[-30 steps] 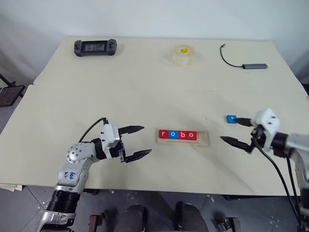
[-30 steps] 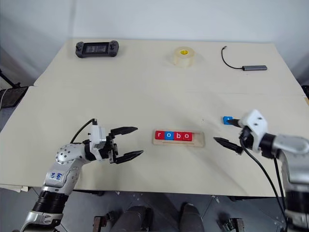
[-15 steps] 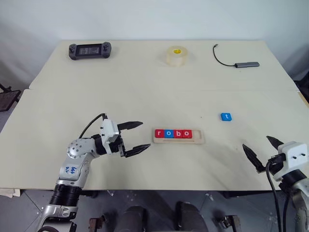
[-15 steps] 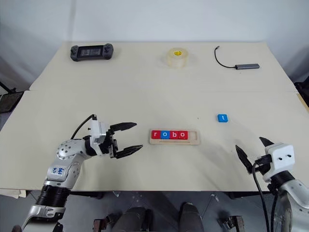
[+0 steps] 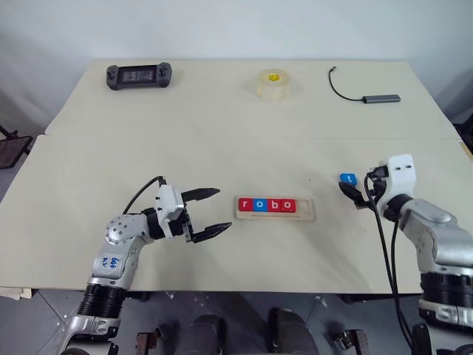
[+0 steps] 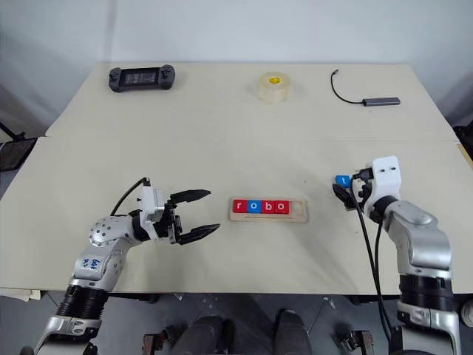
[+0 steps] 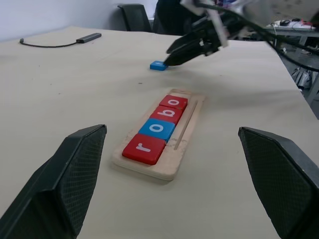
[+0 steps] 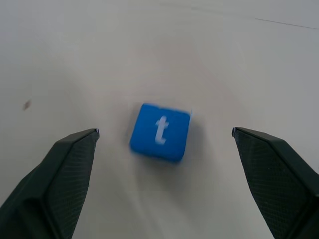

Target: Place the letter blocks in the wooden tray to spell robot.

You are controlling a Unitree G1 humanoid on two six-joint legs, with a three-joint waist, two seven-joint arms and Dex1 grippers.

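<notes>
While the right pincer (image 8: 162,184) gapes, its fingers partly hide the t block (image 6: 342,180).

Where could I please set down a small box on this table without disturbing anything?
The broad bare stretch between the black handheld console, the round tape roll and the pale wooden tray is free. It is crowded around the blue t tile, where the open right pincer sits.

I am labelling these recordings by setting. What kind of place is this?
Probably an indoor lab or office test bench: a plain pale table against a white wall, with a handheld controller, a tape roll and a cabled adapter.
</notes>
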